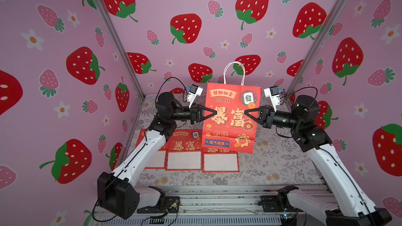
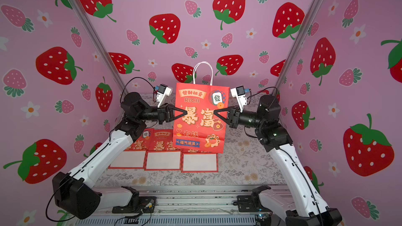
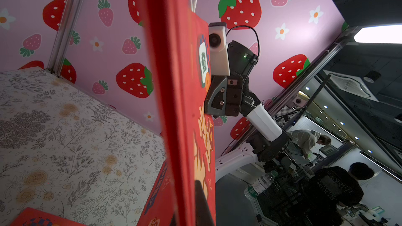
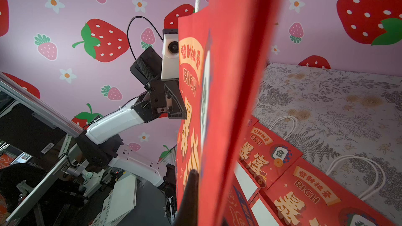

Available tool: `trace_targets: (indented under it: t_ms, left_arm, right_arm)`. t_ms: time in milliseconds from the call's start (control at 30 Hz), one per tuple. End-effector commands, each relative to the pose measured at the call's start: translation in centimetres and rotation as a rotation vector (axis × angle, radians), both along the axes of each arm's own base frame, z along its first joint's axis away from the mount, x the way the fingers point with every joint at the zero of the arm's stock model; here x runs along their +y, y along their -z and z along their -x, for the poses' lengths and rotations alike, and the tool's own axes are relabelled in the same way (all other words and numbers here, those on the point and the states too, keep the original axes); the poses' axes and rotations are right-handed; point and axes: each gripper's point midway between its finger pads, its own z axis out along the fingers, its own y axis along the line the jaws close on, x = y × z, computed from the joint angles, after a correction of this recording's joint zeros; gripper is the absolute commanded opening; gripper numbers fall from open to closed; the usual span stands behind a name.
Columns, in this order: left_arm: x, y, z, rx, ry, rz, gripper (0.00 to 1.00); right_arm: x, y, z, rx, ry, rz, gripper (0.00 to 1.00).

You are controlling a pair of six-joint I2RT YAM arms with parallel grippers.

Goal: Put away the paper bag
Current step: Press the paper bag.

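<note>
While the red paper bag (image 1: pixel 230 118) stands upright at centre, its base hiding the top of a flat bag behind it, I pinch it from both sides. My left gripper (image 1: pixel 215 113) comes in from 9 o'clock and is closed on the bag's left edge approx. halfway up; my right gripper (image 1: pixel 245 113) comes in from 3 o'clock, clamped on the right edge at the same height. In both top views only one black finger per side shows in front of the printed face; the rear fingers are hidden by the paper. The white handles (image 1: pixel 234 72) stick up at 12 o'clock. In the left wrist view the bag (image 3: pixel 174 105) is a blurred red band, w/ my fingertip (image 3: pixel 201 201) a dark smear, cut off by the frame edge. The right wrist view shows the same: bag (image 4: pixel 235 83) blurred, finger (image 4: pixel 189 192) barely readable. Three flat bags (image 1: pixel 184 143) lie in a row on the floral table (image 1: pixel 278 164), toward 7 o'clock of the held one; my left arm covers part of the leftmost, so its print is unreadable.
</note>
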Motion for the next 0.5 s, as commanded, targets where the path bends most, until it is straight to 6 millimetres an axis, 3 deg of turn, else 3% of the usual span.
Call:
trace_targets:
  t_ms: [0, 100, 167, 233, 467]
  left_arm:
    - [0.1, -1.2, 0.6, -0.086, 0.034, 0.015, 0.16]
    - [-0.2, 0.1, 1.3, -0.118, 0.08, -0.001, 0.44]
    - [-0.5, 1.0, 1.6, -0.113, 0.118, -0.014, 0.52]
    - [-0.9, 1.3, 1.7, -0.104, 0.143, -0.021, 0.53]
    - [-1.1, 1.4, 1.8, -0.11, 0.147, -0.025, 0.42]
  right_arm:
    - [-0.1, -0.4, 0.6, -0.03, 0.002, 0.0, 0.0]
    - [-0.3, -1.2, 0.5, -0.035, 0.008, -0.013, 0.0]
    - [-0.4, -2.0, 0.5, -0.04, 0.0, -0.026, 0.0]
    - [-0.3, -2.7, 0.6, -0.045, -0.013, -0.034, 0.0]
    - [-0.8, -3.5, 1.0, -0.055, -0.01, -0.045, 0.0]
